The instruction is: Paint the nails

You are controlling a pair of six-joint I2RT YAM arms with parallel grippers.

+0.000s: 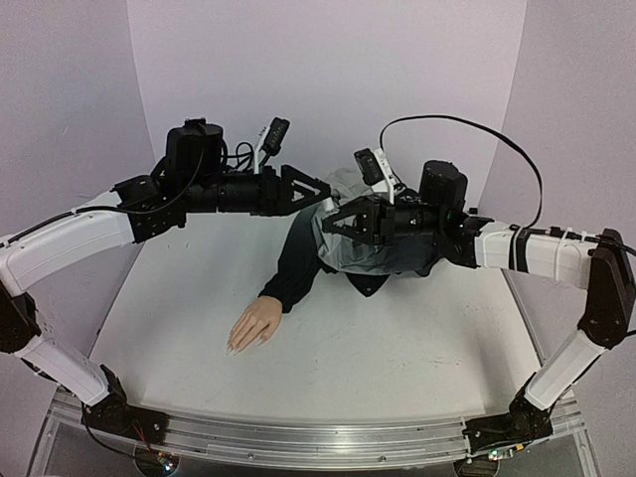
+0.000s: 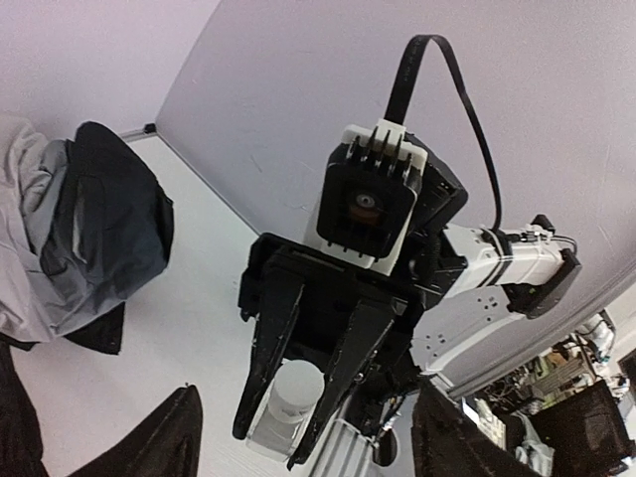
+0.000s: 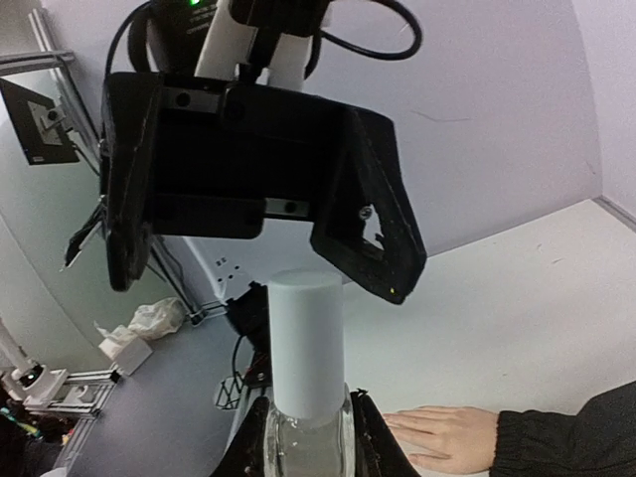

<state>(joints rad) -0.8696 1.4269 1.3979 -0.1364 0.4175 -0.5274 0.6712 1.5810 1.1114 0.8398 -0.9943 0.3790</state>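
Nails [image 1: 235,345]: on the fingertips of the mannequin hand [image 1: 256,323], which lies flat on the white table [image 1: 397,348], well apart from both grippers.
Right gripper [image 1: 335,223]: fingers clamped on a clear bottle [image 3: 308,437] with a white cap [image 3: 306,338], raised above the table.
Left gripper [image 3: 254,281]: jaws spread wide, holding nothing, tips just beside the cap.

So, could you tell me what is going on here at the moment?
The right hand is shut on a small bottle held up above the table. The left hand is open at its white cap, not gripping it. The cap is on, so painting has not started. The mannequin hand lies flat on the table below, its nails apparently untouched.
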